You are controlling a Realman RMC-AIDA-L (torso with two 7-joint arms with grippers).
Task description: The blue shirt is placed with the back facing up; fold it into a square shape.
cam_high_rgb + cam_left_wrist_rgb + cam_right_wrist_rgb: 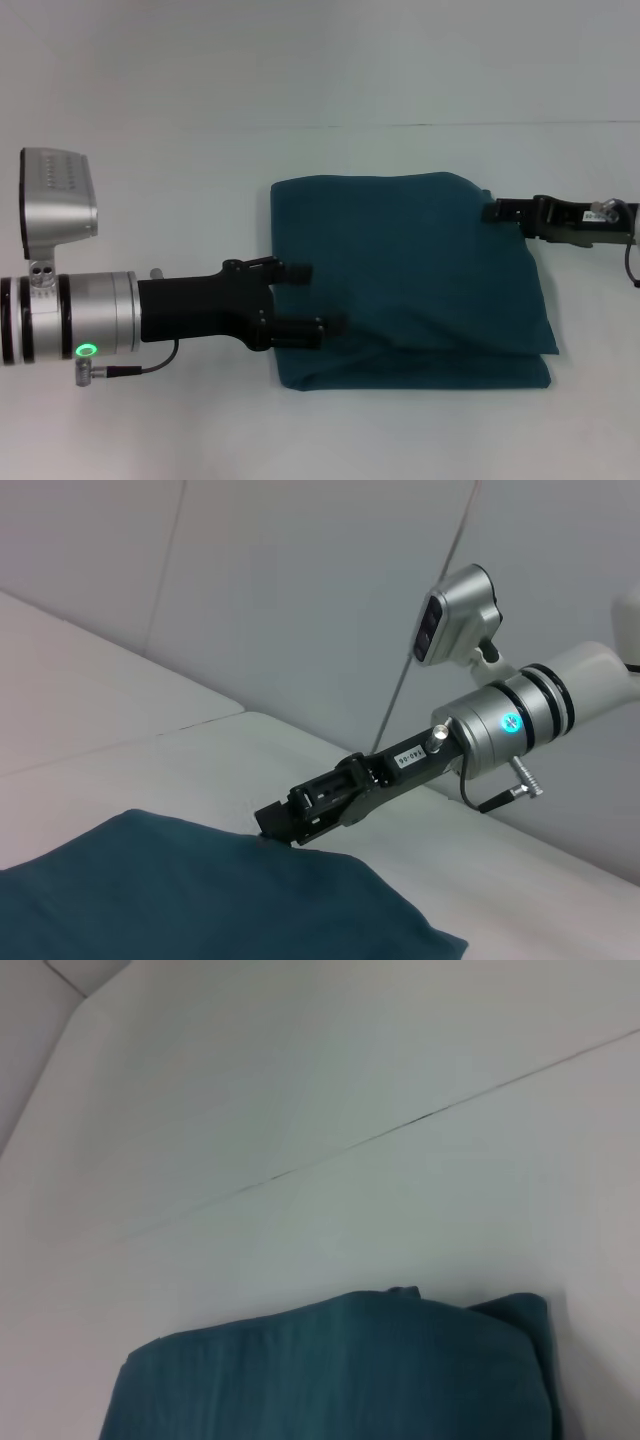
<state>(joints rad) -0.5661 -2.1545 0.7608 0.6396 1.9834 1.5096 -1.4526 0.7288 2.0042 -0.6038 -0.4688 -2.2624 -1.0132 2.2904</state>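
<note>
**On the table: fold nearly done**

Nearest, the left gripper (310, 298) is held spread apart over the left edge of the blue shirt (400, 265), gripping nothing. One shirt is counted, lying folded, roughly square, mid-table (150, 420). Farther off, the right gripper (493, 211) touches the shirt's right corner; its grip cannot be told. Two grippers; a firm hold by the right one on the shirt's corner, if it has none yet, is likely called for next.
</note>
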